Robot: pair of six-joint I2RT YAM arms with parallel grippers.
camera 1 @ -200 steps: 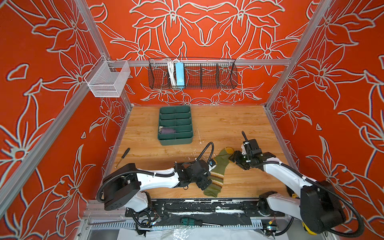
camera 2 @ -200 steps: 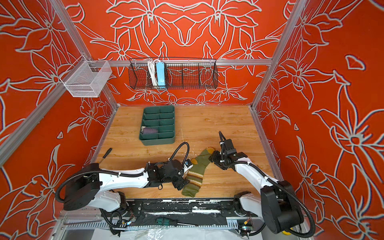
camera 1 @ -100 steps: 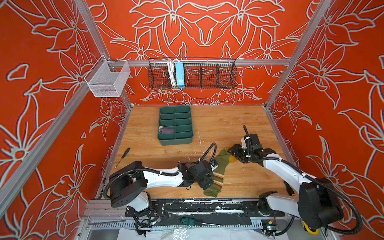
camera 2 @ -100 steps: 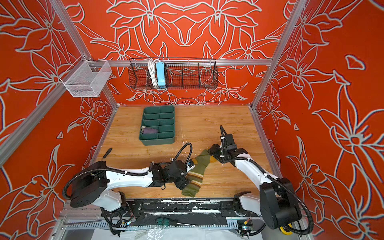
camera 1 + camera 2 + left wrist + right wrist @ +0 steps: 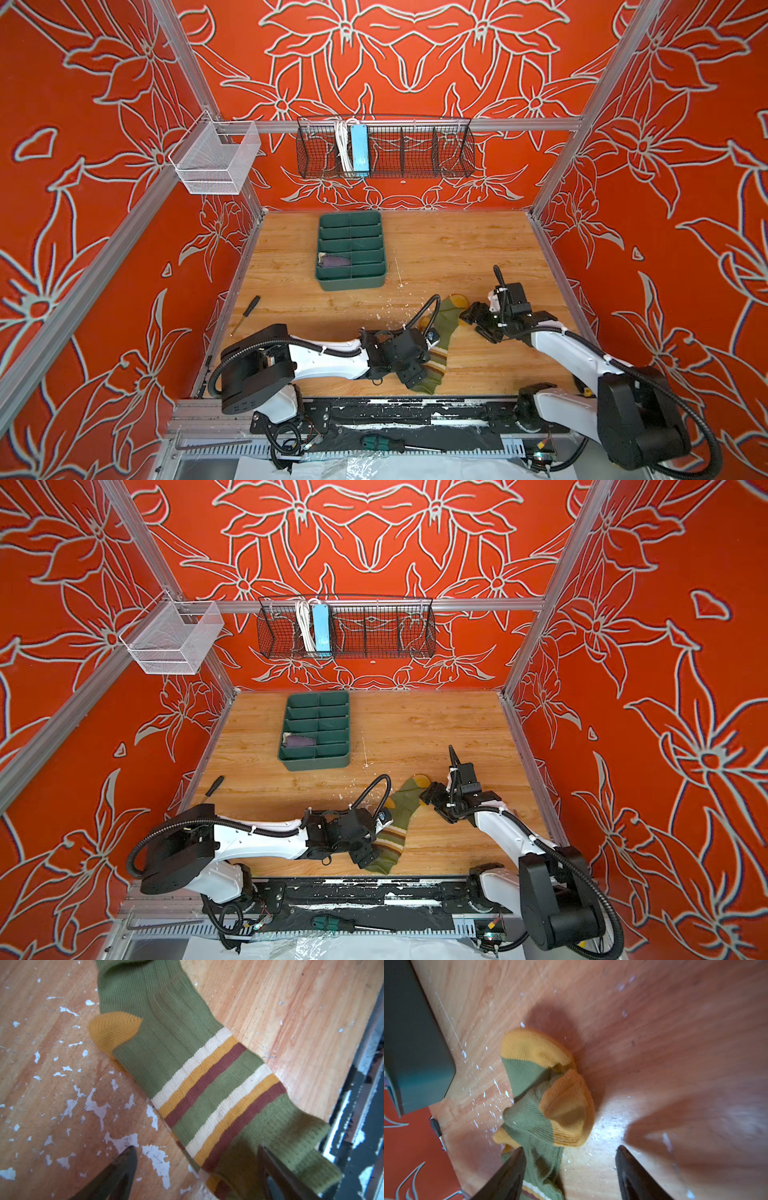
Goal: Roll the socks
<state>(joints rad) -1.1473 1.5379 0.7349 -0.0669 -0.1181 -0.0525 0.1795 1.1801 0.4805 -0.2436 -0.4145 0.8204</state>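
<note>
**WORK IN HAND**

- Table (image 5: 457, 257): wood top inside red patterned walls. It bears everything below except the two baskets.
- Olive socks (image 5: 446, 328): ribbed, with mustard toe and heel and cream, mustard and brown stripes. They lie flat and unrolled at the near middle of the table, toes away and cuff at the near edge. The right wrist view shows two mustard toes, so this is probably a pair laid one on the other. The blur there leaves it unsure.
- Left gripper (image 5: 195, 1169): jaws spread wide and empty. It straddles the striped cuff end, with one finger over bare wood.
- Right gripper (image 5: 571, 1167): jaws well apart and empty, just short of the crumpled toes.
- Handling note: the roll looks due to start at the toes.
  - The toes lie offset, so square them first.
  - Take both in one pinch with the right gripper and turn them toward the cuff in short, tight turns.
  - The left gripper would do best pressing the cuff flat, so the fabric neither slides nor slips off the near edge.

**SURROUNDINGS**

- Wire basket (image 5: 384, 166): black, on the back wall, holding a blue block and a white cord. Clear of the work.
- Green tray (image 5: 351, 286): divided, standing well behind the socks. The purple sock (image 5: 334, 262) lies in its left compartment, second row from the near end.
- Mesh basket (image 5: 216, 166): white, hung at the left rear corner.
- Cable loop (image 5: 437, 299): arches from the left arm over the socks' middle. It is the likeliest snag for a roll travelling toward the cuff.
- Screwdriver (image 5: 245, 316): at the table's left side, well apart.
- Paint flecks (image 5: 97, 1105): white, scattered beside the socks. Harmless.
</note>
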